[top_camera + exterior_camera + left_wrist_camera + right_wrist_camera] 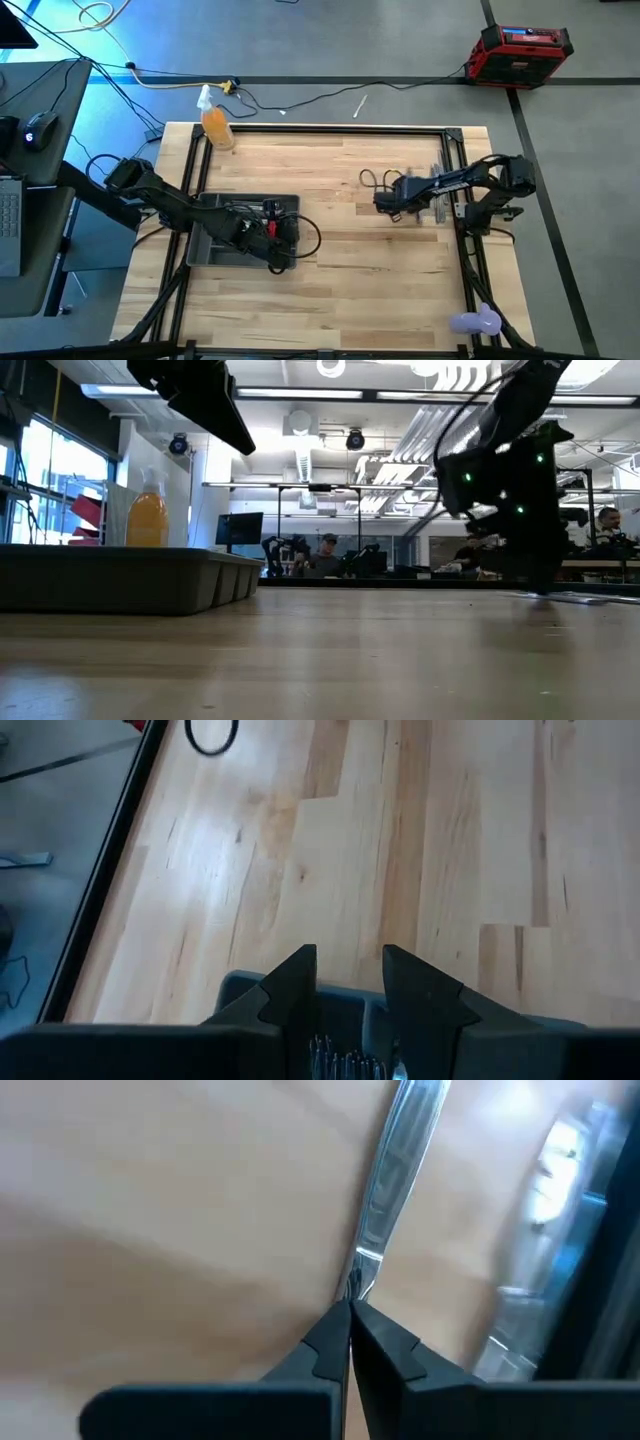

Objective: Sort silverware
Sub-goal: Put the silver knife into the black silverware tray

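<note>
The right pincer (350, 1312) is down at the wooden tabletop (340, 290) on its right side, fingers pressed together with the tip of a knife (392, 1175) pinched between them; the handle points away from the fingertips. More silverware (437, 190) lies in a loose pile just beside it, near the black frame rail. The left pincer (350, 995) hangs over the dark grey compartmented tray (210, 245) on the left half of the tabletop, fingers parted, grasping nothing; fork tines (345, 1065) show in the compartment beneath it. An orange spray bottle (215, 122) stands at the far left corner.
</note>
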Robot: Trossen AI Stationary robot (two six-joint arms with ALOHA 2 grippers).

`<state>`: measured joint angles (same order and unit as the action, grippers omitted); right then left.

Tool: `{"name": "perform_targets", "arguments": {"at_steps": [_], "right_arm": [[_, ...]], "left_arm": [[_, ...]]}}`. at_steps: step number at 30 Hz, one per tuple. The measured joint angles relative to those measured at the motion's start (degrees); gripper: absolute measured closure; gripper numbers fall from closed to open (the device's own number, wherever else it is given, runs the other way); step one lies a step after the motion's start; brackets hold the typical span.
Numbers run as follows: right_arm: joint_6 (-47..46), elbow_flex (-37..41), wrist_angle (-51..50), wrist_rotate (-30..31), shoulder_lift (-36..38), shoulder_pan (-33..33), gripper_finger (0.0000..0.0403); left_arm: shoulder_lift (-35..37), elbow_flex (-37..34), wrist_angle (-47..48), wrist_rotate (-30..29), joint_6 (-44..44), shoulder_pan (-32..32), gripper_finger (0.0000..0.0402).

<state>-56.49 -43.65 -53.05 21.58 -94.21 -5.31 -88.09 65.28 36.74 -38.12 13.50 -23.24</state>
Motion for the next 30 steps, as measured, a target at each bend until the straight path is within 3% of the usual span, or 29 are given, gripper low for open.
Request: {"name": "perform_targets", "arguments": {"at_steps": [7,14,21,30], "right_arm": [[9.3,-8.5,7.8,-5.8,-0.2,9.5,0.0403],[12.9,-14.5,9.2,-5.4,-0.2,15.8,0.0403],[13.0,-7.7,17.7,-16.2,-0.2,18.6,0.0403],[4.2,-0.4,19.8,-14.1,0.3,19.1,0.0403]], "left_arm": [[0.0,0.0,-1.1,0.4,-0.2,0.4,0.0303],[-0.2,0.0,-5.8,2.0,-3.5,1.6,0.0303],[-3.2,0.0,-21.3,10.9,-15.0,7.2,0.0310],[-15.8,3.2,-35.7,25.0,-23.1,20.5,0.0389]]}}
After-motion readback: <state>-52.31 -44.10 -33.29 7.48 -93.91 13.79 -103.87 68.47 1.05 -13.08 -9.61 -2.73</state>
